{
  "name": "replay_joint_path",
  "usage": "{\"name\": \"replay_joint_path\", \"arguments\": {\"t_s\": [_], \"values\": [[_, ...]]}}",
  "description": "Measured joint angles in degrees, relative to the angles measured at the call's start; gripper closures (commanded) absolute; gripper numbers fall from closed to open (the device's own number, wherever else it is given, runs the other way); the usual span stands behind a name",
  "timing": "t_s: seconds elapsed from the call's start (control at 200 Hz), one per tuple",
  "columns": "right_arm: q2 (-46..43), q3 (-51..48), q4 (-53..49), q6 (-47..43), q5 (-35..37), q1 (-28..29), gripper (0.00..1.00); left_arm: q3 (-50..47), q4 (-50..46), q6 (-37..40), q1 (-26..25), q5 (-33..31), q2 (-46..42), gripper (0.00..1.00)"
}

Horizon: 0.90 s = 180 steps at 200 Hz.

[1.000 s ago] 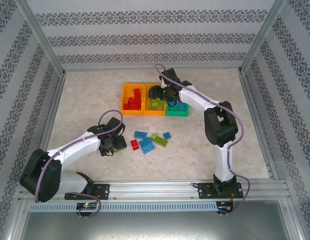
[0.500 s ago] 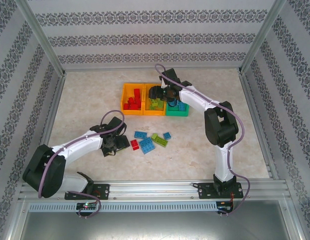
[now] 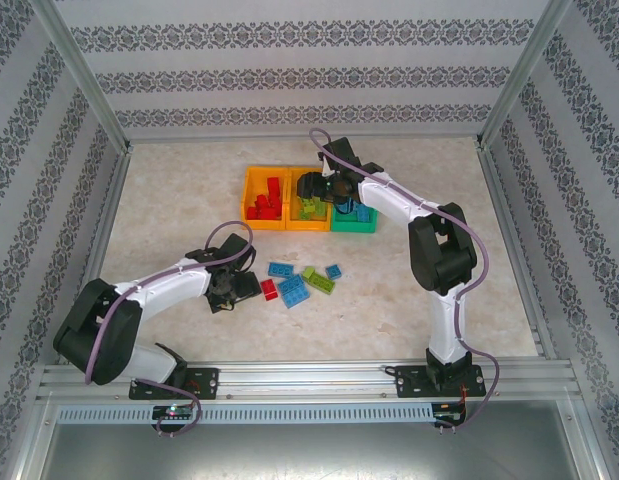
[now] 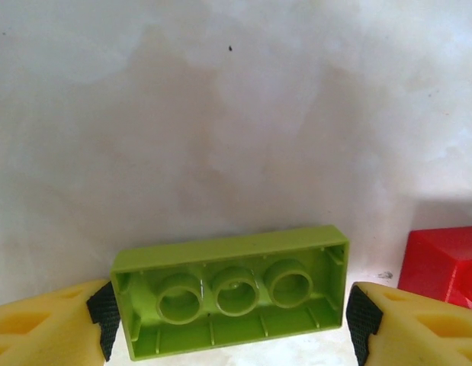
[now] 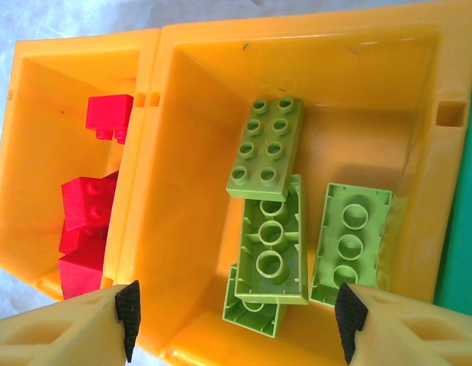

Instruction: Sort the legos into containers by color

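1. The left end effector [image 4: 234, 328] is open around a lime green brick [image 4: 232, 290], one pad at each short end; the brick's long axis runs from jaw to jaw, hollow underside towards the wrist camera; a red brick [image 4: 441, 263] sits just beside its right end.
2. The right end effector [image 5: 236, 320] hangs open and empty above the middle orange bin [image 5: 419, 152], where other lime bricks [image 5: 270, 244] lie.
3. That bin lies beyond and to the right of the left end effector, well apart across the tabletop [image 3: 169, 200]; the right arm is nearer, yet the left one is about to grip the brick, so I judge the carry falls to it.
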Motion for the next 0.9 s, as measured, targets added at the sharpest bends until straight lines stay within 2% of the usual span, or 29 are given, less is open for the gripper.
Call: {"name": "replay_joint_path", "arguments": {"t_s": [0.51, 0.734, 0.899], "values": [[-4.07, -4.37, 0.55, -0.13, 1.29, -0.02, 0.28, 2.45, -2.80, 1.33, 0.00, -0.59, 2.84, 0.35], [-12.50, -12.28, 1.01, -2.60, 3.32, -0.02, 0.26, 3.54, -3.23, 2.16, 0.00, -1.73, 2.29, 0.37], [-21.22, -22.38, 2.14, -6.47, 4.37, 0.00, 0.26, 12.74, -4.39, 5.75, 0.00, -3.17, 2.40, 0.37]]}}
